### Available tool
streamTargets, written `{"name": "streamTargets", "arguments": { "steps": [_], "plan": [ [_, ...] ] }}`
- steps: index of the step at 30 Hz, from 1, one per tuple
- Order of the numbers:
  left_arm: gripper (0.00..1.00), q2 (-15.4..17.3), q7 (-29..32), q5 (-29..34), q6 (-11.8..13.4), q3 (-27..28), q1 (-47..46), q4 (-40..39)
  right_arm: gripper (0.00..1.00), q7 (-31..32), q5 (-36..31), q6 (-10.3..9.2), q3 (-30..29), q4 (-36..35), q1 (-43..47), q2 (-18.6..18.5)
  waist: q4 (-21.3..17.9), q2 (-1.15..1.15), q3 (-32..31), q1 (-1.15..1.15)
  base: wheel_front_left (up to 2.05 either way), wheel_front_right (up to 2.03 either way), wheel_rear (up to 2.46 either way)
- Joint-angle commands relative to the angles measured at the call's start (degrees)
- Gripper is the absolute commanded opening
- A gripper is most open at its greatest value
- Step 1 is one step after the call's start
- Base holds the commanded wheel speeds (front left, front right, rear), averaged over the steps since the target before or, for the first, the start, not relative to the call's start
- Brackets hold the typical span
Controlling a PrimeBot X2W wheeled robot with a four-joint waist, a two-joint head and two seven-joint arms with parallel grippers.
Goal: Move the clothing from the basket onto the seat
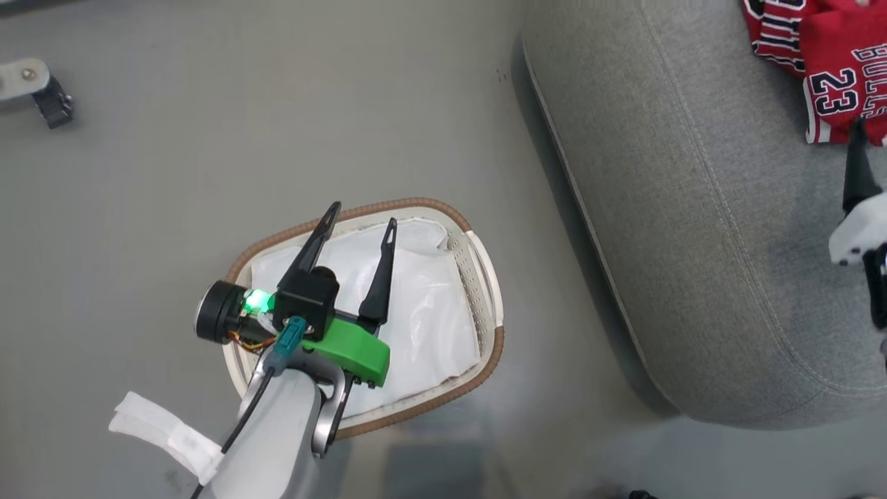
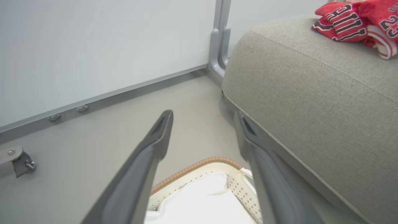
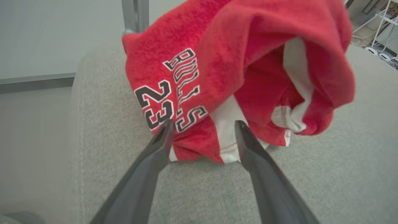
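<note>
Two red garments lie on the grey seat [image 1: 693,208]: the BULLS 23 piece [image 1: 842,76] and a second one [image 1: 773,31] beside it. Up close, the BULLS 23 piece [image 3: 233,62] sits crumpled on the seat [image 3: 311,186]. My right gripper [image 3: 203,124] is open, its fingertips at the garment's near hem; one finger [image 1: 858,170] shows at the right edge. The basket [image 1: 416,205] stands on the floor left of the seat, with the white liner [image 1: 429,312] inside. My left gripper [image 1: 364,215] hovers open over its far rim. Both garments [image 2: 345,21] also show past the left fingers.
A caster wheel [image 1: 41,93] stands on the floor at the far left. A pale wall with a metal base rail [image 2: 124,90] and a grey post [image 2: 219,46] runs behind the seat. Grey floor lies between the basket and the wall. A white rack [image 3: 382,31] stands beyond the seat.
</note>
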Motion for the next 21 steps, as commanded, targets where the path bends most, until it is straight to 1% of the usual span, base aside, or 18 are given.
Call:
{"name": "streamTargets", "arguments": {
  "steps": [1, 4, 7, 13, 17, 21],
  "plan": [
    [1.0, 0.2, 0.0, -0.3, 0.2, 0.4, 1.5, -0.2, 1.0, -0.1, -0.5, -0.06, -0.5, -0.8, 2.5, 0.3, 1.5, 0.0, -4.1, 0.0, 0.0, 0.0, 0.0],
    [1.0, 0.2, 0.0, -1.4, 0.8, 2.0, 4.2, -0.7, 1.0, -0.1, -0.3, -0.06, -0.6, -3.9, 7.8, 2.0, 2.6, 0.0, -6.9, 0.0, 0.0, 0.0, 0.0],
    [1.0, 0.2, 0.0, -1.0, 1.6, 4.1, 6.8, -1.4, 1.0, -0.1, -0.6, -0.06, 1.5, -8.7, 12.0, 4.0, 3.9, 0.0, -9.5, 0.0, 0.0, 0.0, 0.0],
    [1.0, 0.2, 0.0, -0.6, 3.6, 10.4, 11.1, -3.9, 1.0, -0.1, 0.0, -0.06, 6.1, -16.6, 16.0, 8.0, 7.0, 0.0, -12.9, 0.0, 0.0, 0.0, 0.0],
    [1.0, 0.3, 0.0, 0.4, 4.2, 14.4, 13.3, -4.7, 1.0, -0.1, 0.1, -0.07, 9.0, -19.0, 17.3, 10.2, 9.2, 0.0, -14.9, 0.0, 0.0, 0.0, 0.0],
    [1.0, 0.3, 0.0, 1.0, 4.7, 17.8, 15.5, -4.8, 1.0, -0.1, 0.2, -0.06, 9.8, -20.3, 18.6, 12.3, 11.1, 0.0, -17.0, 0.0, 0.0, 0.0, 0.0]
  ]
}}
